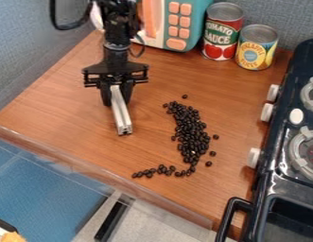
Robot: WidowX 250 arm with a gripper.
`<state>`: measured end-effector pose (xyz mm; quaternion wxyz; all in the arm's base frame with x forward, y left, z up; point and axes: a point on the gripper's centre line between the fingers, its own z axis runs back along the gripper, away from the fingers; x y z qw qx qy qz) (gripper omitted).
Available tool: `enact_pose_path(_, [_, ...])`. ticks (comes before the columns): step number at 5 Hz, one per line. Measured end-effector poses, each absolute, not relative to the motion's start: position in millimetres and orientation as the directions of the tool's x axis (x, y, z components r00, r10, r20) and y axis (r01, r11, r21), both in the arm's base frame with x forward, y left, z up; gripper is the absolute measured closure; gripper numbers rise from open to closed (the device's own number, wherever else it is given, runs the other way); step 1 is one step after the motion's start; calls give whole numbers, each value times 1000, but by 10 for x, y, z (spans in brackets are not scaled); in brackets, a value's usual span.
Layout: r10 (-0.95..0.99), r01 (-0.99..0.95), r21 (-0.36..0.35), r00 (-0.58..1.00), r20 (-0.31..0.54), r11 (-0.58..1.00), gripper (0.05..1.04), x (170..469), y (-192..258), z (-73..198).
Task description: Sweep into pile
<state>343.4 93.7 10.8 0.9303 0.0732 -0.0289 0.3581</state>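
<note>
End effector (pixel 117 92) clamped on silver bar (pixel 122 116), left of dark beans (pixel 191 134) strewn in curved band across desk (pixel 73 123).

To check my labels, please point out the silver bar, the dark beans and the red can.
Silver bar (pixel 121 113): camera view, middle of its length.
Dark beans (pixel 192 137): camera view, thick part of the band.
Red can (pixel 221 31): camera view, front of its label.
</note>
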Motion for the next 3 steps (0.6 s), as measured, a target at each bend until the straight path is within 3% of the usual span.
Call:
enact_pose_path(1, [667,-669,112,743,55,735,348,3344,1008,133])
enact_pose_path(2, [672,-675,34,738,64,737,95,3256,1123,616])
enact_pose_path(3, [660,-671,31,735,156,741,75,3130,1196,1010])
